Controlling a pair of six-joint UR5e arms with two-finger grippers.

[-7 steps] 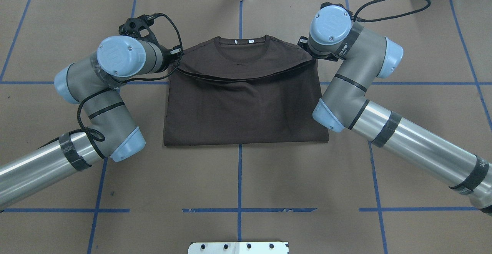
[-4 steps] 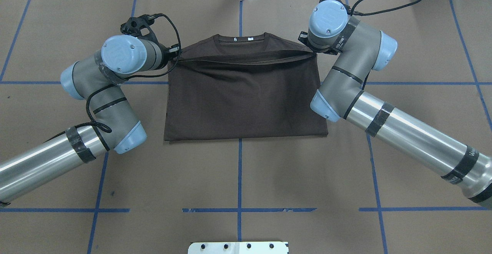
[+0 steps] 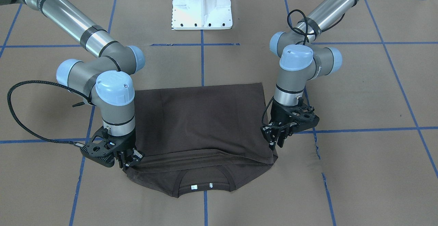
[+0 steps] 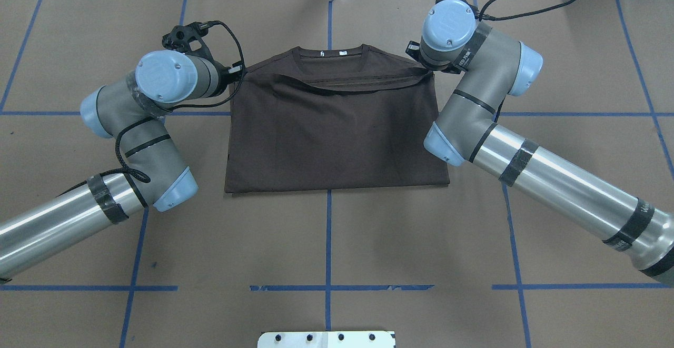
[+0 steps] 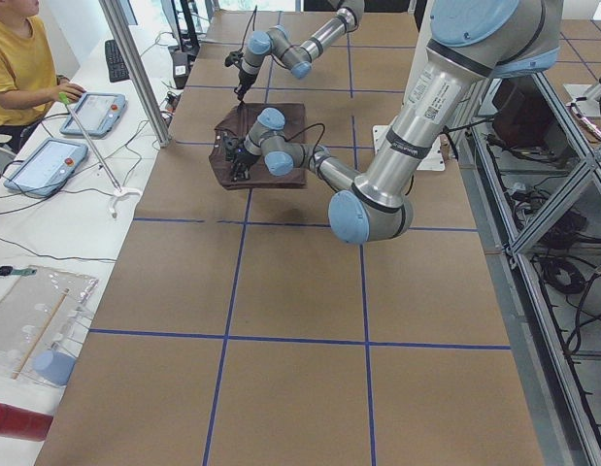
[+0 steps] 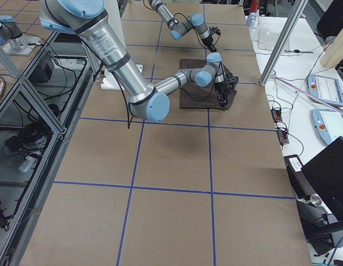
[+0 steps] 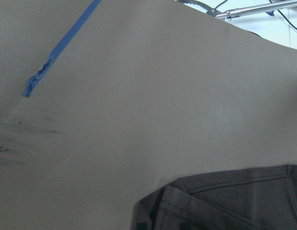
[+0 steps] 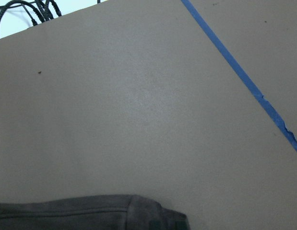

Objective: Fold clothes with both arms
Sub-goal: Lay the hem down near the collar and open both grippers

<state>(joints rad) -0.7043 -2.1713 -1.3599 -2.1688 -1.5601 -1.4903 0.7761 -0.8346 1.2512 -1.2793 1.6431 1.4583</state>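
- The shirt (image 3: pixel 198 116) lies flat on the table (image 3: pixel 359 92) in front of the base (image 3: pixel 202 3), centred on a blue tape line (image 3: pixel 202 62).
- It is folded in two: the lower half is laid over the chest, with the crease on the robot's side.
- The turned-over hem (image 3: pixel 205 155) runs across just short of the collar (image 3: pixel 205 180) and sags in the middle in the overhead view.
- The collar, the shoulders and two white tags (image 3: pixel 194 186) show uncovered on the side away from the robot.
- The right gripper (image 3: pixel 129 160) sits low at the hem's end on the robot's right. Its fingers are drawn close together on the corner of the cloth.
- The left gripper (image 3: pixel 276 142) points down at the other end, its fingers narrow with a small gap. The tips are at the shirt's side edge, above the hem corner. I cannot tell whether any cloth is between them.
- The left arm (image 4: pixel 63 221) and right arm (image 4: pixel 568 190) are bent at the elbow, with their wrists upright on either side of the shirt.
- Each wrist view shows a corner of dark cloth at its bottom edge on bare brown table. No fingers are clear there.
- In the left side view an operator (image 5: pixel 18 68) in yellow sits at a bench beyond the table's far edge.
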